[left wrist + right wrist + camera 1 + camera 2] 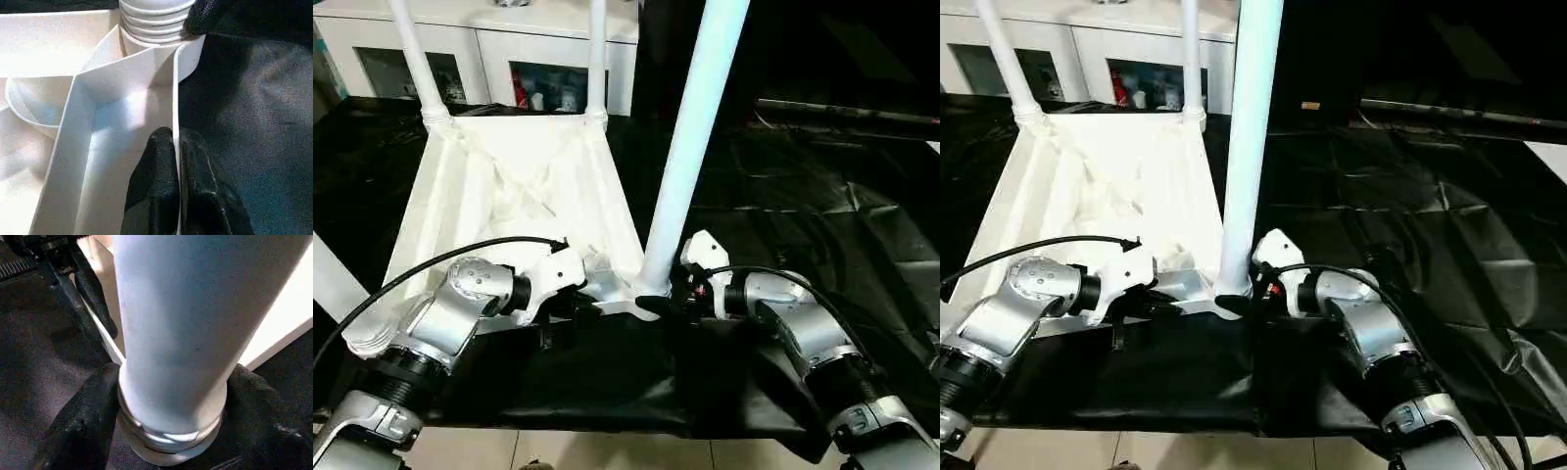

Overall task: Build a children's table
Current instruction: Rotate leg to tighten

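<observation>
Children's table [509,186] lies upside down on the black-covered surface [822,196], two far legs upright in their sockets. The left gripper [176,161], jaws nearly shut, pinches the thin near rim wall, one finger on each side; the right gripper [168,426], jaws wide, brackets the base of the near leg [695,137] at its corner socket. Step in hand looks like seating this leg; next move probably calls for twisting it home while the rim is held steady.
</observation>
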Controlling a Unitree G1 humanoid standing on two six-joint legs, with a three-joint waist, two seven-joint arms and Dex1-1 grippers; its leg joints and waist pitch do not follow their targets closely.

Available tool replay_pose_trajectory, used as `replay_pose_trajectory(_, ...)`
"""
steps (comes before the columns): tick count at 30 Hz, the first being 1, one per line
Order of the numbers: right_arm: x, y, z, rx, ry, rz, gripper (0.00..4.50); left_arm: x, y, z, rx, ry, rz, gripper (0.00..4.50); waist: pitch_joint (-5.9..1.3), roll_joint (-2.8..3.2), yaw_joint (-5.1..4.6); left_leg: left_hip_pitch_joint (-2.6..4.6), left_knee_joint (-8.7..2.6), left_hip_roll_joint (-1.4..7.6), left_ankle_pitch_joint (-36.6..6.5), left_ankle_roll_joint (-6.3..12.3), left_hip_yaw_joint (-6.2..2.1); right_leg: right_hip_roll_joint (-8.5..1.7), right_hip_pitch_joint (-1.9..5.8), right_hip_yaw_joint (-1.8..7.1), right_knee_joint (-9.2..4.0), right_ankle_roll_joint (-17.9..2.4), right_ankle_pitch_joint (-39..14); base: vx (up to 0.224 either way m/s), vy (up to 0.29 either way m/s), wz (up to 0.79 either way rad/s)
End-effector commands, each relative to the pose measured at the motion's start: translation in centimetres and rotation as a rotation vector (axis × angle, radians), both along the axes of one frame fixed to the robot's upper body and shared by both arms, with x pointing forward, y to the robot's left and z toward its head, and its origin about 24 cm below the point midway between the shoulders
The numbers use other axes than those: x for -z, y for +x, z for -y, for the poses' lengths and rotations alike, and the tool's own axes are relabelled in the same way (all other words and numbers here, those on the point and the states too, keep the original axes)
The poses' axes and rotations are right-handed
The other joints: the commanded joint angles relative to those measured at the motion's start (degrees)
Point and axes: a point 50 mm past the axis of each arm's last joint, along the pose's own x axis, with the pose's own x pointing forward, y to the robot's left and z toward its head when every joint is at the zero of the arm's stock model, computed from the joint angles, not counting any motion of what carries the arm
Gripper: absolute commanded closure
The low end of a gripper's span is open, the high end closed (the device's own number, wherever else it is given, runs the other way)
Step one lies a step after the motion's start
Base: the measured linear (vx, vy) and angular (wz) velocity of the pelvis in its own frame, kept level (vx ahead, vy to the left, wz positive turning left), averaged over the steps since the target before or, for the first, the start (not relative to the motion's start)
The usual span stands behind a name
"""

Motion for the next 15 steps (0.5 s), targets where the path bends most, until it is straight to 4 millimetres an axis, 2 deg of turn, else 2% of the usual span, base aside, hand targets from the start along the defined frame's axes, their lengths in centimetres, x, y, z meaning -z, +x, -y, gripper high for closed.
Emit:
replay_pose_trajectory(1, -0.2, 0.3, 0.5, 0.020, -0.016, 0.002, 1.71, -0.6, -0.7, 1.7, 0.090, -0.094, 0.000, 4.50, -3.31, -0.34, -0.08, -0.13, -3.41, 1.02, -7.1, 2.06, 0.11, -4.60, 3.34, 3.58, -4.41, -6.7, -13.0, 0.000, 0.000, 0.00)
replay_pose_trajectory(6, 0.2, 0.6, 0.4, 0.095, 0.010, 0.000, 1.74, -0.3, -0.3, 1.8, 0.035, -0.080, 0.004, 4.50, -3.33, -0.37, -0.12, -0.13, -3.37, 0.99, -6.8, 2.04, 0.15, -4.58, 3.30, 3.60, -4.37, -6.8, -12.9, 0.000, 0.000, 0.00)
replay_pose_trajectory(8, 0.5, 1.1, 0.3, 0.200, 0.034, 0.006, 1.74, 0.1, 0.5, 1.8, -0.050, -0.060, 0.030, 4.50, -3.11, -0.37, -0.30, -0.03, -3.52, 0.94, -7.5, 1.42, 0.15, -4.57, 3.11, 3.58, -4.75, -6.5, -14.8, 0.000, 0.000, 0.00)
replay_pose_trajectory(11, 1.7, 2.1, 0.4, 0.468, 0.071, -0.039, 1.75, 0.9, 1.7, 2.7, -0.193, -0.072, 0.040, 4.50, -3.09, -0.40, -0.57, 0.07, -3.56, 0.79, -8.7, 0.33, 0.10, -4.65, 3.02, 3.55, -5.03, -5.9, -17.7, 0.000, 0.000, 0.00)
replay_pose_trajectory(13, 2.7, 2.4, 0.4, 0.617, 0.063, -0.065, 1.75, 1.4, 2.3, 3.7, -0.264, -0.082, 0.033, 4.50, -2.91, -0.38, -0.93, 0.30, -3.54, 0.73, -10.6, -0.43, 0.03, -4.80, 2.76, 3.48, -5.59, -4.8, -22.3, 0.000, 0.000, 0.00)
replay_pose_trajectory(14, 3.3, 2.4, -0.2, 0.734, 0.068, -0.090, 1.75, 1.8, 2.7, 5.2, -0.308, -0.083, 0.032, 4.50, -2.88, -0.28, -1.13, 0.25, -3.52, 0.63, -11.5, -0.43, -0.01, -4.79, 2.69, 3.43, -5.84, -4.1, -24.1, 0.000, 0.000, 0.00)
replay_pose_trajectory(15, 3.3, 2.4, -0.2, 0.734, 0.068, -0.090, 1.75, 1.8, 2.7, 5.2, -0.308, -0.083, 0.032, 4.50, -2.88, -0.40, -1.17, 0.45, -3.52, 0.61, -11.8, -0.56, -0.02, -4.79, 2.60, 3.39, -6.00, -3.6, -24.9, 0.000, 0.000, 0.00)
